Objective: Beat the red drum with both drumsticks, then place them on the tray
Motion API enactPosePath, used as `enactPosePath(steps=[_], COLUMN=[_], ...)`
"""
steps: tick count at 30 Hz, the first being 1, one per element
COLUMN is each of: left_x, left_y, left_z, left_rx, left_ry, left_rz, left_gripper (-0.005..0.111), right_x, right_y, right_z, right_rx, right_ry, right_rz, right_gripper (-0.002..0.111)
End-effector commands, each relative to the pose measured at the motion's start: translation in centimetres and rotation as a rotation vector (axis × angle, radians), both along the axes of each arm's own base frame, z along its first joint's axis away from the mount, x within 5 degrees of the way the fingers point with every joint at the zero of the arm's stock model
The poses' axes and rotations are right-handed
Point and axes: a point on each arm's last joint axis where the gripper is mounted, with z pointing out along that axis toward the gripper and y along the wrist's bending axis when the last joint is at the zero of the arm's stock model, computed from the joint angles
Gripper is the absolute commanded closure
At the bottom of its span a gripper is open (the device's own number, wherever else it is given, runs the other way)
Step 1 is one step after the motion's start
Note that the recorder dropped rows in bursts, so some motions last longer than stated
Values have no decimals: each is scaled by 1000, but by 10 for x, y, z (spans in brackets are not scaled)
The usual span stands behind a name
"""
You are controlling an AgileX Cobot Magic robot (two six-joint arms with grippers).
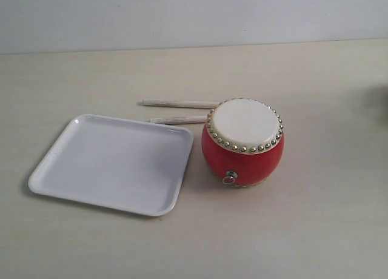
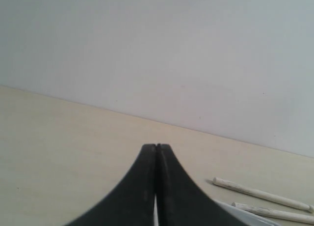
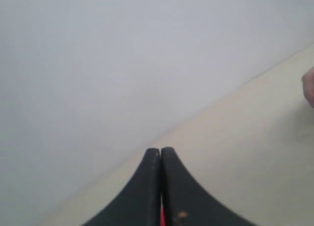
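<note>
Drumsticks (image 1: 180, 104): two thin pale sticks that lie side by side on the counter (image 1: 315, 230), just behind the tray and the drum. Their right ends are hidden behind the drum.
Red drum (image 1: 244, 142): stands upright just beside the right edge of the tray, with the cream skin facing up.
Tray (image 1: 51, 159): white and shallow, with nothing in it.
Left gripper (image 2: 156, 147): the fingers are pressed together and hold nothing.
Right gripper (image 3: 160, 150): closed in the same way, also without anything in it.
Handling: I judge the sticks to be light and stiff. They are round, so they may roll when touched. They lie flat and low, so the fingers must come down close to the counter.
Where to hold: probably near the free left end of each stick, away from the drum, one stick for each gripper.
Stage: not yet begun, because both grippers must open first.
</note>
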Motion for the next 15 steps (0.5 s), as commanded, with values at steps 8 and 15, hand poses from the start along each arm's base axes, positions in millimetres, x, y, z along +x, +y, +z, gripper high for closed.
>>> enactPosePath(steps=[8,15], left_x=[-1,-2], left_y=[2,3], left_z=[11,17], left_rx=[-291,-290], left_ry=[-119,-186], left_rz=[0,8], left_gripper=[107,107], right_x=[-6,-4], right_y=[-17,-14], right_z=[31,26], right_rx=[373,358], right_ry=[-357,-290], right_rz=[-118,-96], right_gripper=[108,108])
